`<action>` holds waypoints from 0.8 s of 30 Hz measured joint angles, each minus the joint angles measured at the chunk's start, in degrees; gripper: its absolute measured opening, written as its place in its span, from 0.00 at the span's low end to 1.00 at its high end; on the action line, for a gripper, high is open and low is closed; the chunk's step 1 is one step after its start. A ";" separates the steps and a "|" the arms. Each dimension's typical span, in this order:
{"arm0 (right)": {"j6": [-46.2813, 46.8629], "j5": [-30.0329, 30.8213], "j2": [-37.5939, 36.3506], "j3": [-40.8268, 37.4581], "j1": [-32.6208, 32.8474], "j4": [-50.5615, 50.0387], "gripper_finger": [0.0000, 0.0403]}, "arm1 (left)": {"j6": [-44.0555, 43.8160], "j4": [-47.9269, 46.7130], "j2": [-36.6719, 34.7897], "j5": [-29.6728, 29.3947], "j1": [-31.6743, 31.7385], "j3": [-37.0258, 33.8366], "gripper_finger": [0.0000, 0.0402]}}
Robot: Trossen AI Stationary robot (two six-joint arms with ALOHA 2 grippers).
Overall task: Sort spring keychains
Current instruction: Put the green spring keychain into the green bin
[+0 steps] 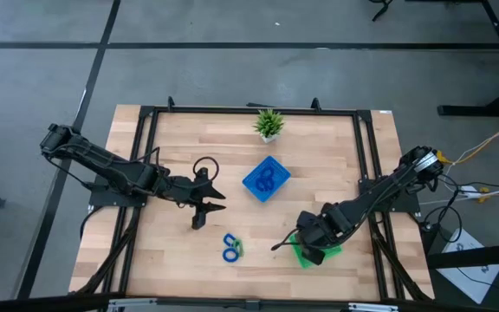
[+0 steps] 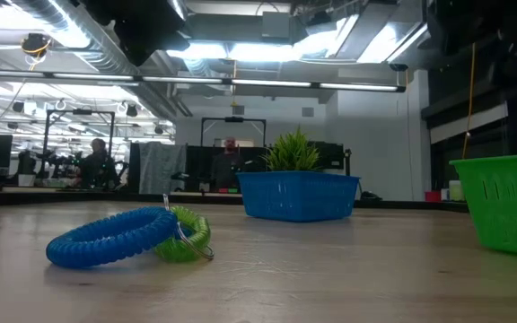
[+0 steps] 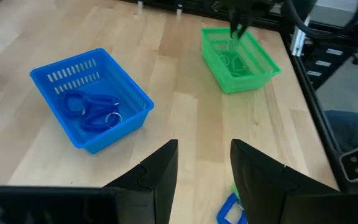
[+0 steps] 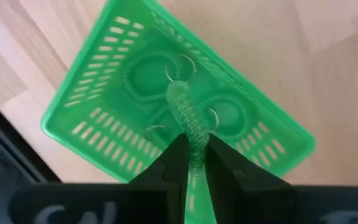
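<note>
Right gripper: poised directly above the green tray, near the table's right front corner in the high view; the fingers stand narrow with a light green spring keychain pinched between them, its coil hanging down toward the tray floor.

Green tray contents: several light green keychain coils with metal split rings lie flat on the slotted floor, beneath the held coil.

Left gripper: hovering over bare tabletop at left of centre; the fingers are parted with a clear gap and nothing between them.

Blue tray: square, slotted, set near the table's centre, rotated so one corner points to the front edge; well apart from the green tray.

Blue tray contents: blue coiled keychains with split rings resting on its floor.

Unsorted pair: a blue spring keychain and a green spring keychain lie on the wood near the front edge, touching one another, between the two grippers; in the low view the blue coil lies in front, the green one partly behind it.

Potted plant: small, green, upright at the back of the table, just behind the blue tray.

Table: light wooden top inside a black frame.

Background: a person is seen far off in the room beyond the table.
</note>
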 joint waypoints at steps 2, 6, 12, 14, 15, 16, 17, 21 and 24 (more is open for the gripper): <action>0.00 0.03 0.00 -0.61 -0.02 1.53 0.13 | 0.00 0.00 0.00 -0.64 0.00 0.00 0.36; 0.00 0.02 0.00 -1.78 -0.02 5.78 0.13 | 0.00 0.00 0.00 -1.19 0.00 0.00 0.36; -0.02 -0.02 0.00 -2.29 0.00 8.13 0.13 | 0.00 -0.04 0.11 -1.25 0.00 0.00 0.36; -0.04 -0.02 0.00 -2.29 0.00 8.15 0.13 | 0.00 -0.04 0.11 -1.25 0.00 0.00 0.36; -0.02 -0.06 0.00 -2.29 0.00 8.14 0.13 | 0.00 -0.04 0.13 -1.27 0.00 0.00 0.36; -0.02 -0.24 0.00 -2.29 0.00 8.15 0.13 | 0.00 -0.04 0.13 -1.25 0.00 0.00 0.36; -0.04 -0.53 0.00 -2.29 0.00 8.15 0.13 | 0.00 -0.04 0.13 -1.25 0.00 0.00 0.36; -0.58 -0.74 0.00 -2.29 0.00 8.03 0.14 | 0.00 -0.04 0.13 -1.28 0.00 0.00 0.36; -0.68 -0.70 0.00 -2.29 0.00 7.69 0.16 | 0.02 -0.03 0.13 -1.92 0.00 0.00 0.36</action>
